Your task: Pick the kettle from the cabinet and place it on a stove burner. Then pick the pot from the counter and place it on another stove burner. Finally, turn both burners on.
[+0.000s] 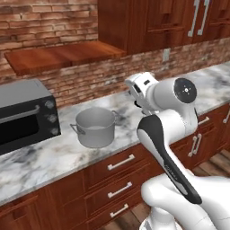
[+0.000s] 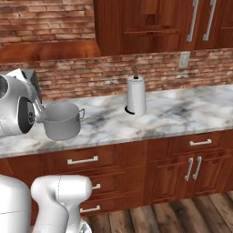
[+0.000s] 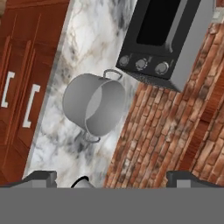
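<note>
The wide grey brushed-metal pot (image 1: pixel 95 127) stands upright on the white grey-veined marble counter (image 1: pixel 49 157), just beside the black toaster oven (image 1: pixel 24 114) and apart from it. The white arm's jaws (image 3: pixel 112 177) hang spread wide and empty, apart from the pot, tips framing brick wall. A tall white paper-towel roll (image 2: pixel 136 95) stands further along the counter, under the reddish-brown wooden cabinet (image 2: pixel 150 22).

Your two base views look forward and down, sharing the bench (image 1: pixel 49 157) and pot (image 1: pixel 95 127); your hand view sits nearer, rolled sideways.
</note>
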Controlling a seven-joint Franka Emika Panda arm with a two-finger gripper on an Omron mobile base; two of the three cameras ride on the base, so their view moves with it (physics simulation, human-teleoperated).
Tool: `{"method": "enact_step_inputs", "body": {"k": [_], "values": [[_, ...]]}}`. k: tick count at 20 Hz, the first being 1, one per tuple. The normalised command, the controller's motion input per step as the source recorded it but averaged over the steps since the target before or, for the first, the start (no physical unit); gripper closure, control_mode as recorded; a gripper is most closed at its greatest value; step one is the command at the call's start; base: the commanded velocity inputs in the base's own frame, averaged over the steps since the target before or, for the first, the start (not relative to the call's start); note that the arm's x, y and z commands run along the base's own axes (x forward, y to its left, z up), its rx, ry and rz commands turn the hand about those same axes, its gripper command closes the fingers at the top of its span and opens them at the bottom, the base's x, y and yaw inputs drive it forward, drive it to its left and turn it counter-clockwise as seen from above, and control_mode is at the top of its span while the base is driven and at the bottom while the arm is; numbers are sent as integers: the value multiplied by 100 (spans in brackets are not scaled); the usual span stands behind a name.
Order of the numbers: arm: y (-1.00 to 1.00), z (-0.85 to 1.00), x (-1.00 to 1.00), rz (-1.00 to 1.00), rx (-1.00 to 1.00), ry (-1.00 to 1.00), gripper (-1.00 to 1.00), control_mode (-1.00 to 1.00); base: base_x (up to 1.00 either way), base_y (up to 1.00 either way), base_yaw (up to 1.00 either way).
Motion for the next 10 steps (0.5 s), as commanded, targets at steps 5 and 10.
{"method": "enact_step_inputs", "body": {"k": [5, 10], "values": [[0, 0, 0, 0, 0, 0, -100, 100, -1, -39, -19], [0, 0, 0, 0, 0, 0, -100, 100, 0, -1, -15]]}}
